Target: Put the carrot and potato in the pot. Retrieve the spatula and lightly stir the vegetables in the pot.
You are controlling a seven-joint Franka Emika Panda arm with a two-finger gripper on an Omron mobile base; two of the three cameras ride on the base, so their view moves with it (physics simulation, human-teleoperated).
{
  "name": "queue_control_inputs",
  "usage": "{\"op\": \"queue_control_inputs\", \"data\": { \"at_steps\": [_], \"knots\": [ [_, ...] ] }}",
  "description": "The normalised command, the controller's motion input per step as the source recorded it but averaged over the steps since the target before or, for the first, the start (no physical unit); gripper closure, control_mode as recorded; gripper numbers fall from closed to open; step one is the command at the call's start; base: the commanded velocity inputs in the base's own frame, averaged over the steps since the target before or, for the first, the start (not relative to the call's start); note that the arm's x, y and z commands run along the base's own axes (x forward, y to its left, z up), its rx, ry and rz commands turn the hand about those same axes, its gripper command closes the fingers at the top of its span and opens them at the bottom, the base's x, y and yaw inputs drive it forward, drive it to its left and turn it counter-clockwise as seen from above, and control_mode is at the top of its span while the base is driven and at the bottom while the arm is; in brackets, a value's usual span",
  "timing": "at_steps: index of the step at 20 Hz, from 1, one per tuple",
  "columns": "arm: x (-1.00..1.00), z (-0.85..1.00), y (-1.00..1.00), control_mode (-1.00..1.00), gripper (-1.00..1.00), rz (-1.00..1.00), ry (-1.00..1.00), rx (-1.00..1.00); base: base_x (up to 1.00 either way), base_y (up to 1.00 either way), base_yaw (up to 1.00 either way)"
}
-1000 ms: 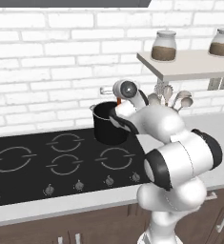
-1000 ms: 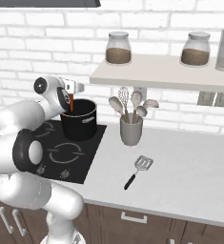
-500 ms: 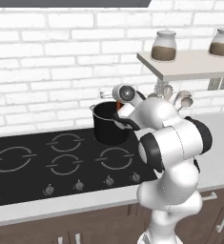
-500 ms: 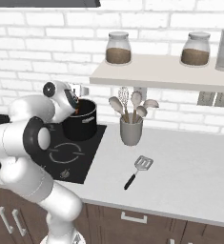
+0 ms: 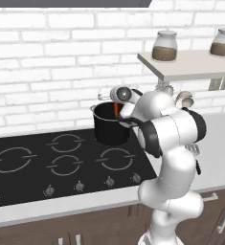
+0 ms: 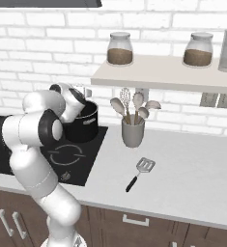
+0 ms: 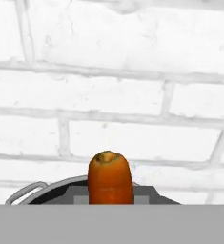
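The carrot (image 7: 110, 177) is held end-up in narrowly set jaws — just above the pot (image 5: 110, 125) at the hob's back corner. It should be lowered inside the rim before release — dropped high, it may bounce out. The spatula (image 6: 139, 173) lies on the counter.

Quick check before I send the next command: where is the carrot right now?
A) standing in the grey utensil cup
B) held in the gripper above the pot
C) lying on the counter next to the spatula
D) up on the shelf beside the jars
B: the gripper is shut on the carrot, which hangs over the open mouth of the pot on the cooktop, with the pot's rim just below it in the hand view.
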Motion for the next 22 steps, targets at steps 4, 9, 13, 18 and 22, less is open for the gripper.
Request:
{"op": "queue_control_inputs", "data": {
  "at_steps": [4, 9, 13, 18, 22],
  "knots": [
    [0.33, -0.39, 0.23, -1.00, 1.00, 0.00, 0.00, -0.01, 0.00, 0.00, 0.00],
    [0.15, -0.47, 0.03, -1.00, 1.00, 0.00, 0.00, -0.01, 0.00, 0.00, 0.00],
    [0.06, -0.42, 0.00, -1.00, 1.00, 0.00, 0.00, 0.00, 0.00, 0.00, 0.00],
    [-0.01, -0.21, 0.00, -1.00, -1.00, 0.00, 0.00, 0.00, 0.00, 0.00, 0.00],
    [-0.03, 0.16, -0.01, -1.00, -1.00, 0.00, 0.00, 0.00, 0.00, 0.00, 0.00]
  ]
}}
